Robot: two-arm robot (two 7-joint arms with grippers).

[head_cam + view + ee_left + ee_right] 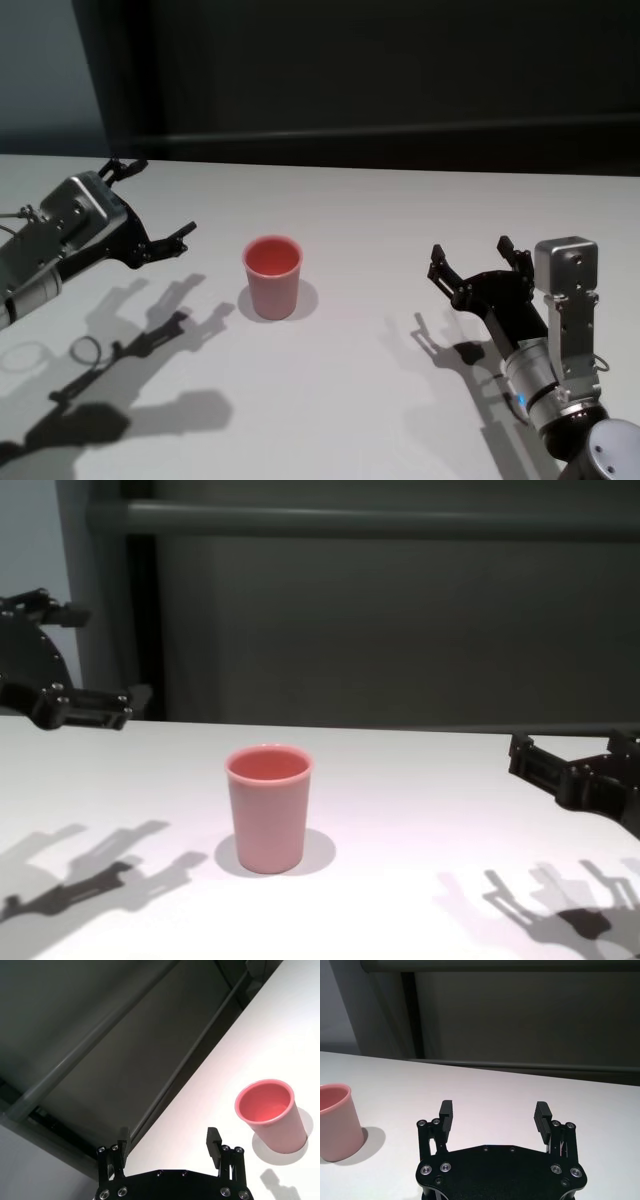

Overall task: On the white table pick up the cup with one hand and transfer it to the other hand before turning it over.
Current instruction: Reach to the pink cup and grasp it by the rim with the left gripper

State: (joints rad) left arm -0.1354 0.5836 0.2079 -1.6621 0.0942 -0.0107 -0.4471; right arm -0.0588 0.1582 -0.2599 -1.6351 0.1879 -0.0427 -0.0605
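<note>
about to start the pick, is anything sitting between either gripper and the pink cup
Nothing visible does. The cup stands upright and alone on the white table. The left gripper hovers open to its left and the right gripper open to its right, with only bare tabletop and shadows in between.

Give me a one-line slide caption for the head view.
Pink cup stands upright on the white table, between the open left gripper and open right gripper, neither touching it.
</note>
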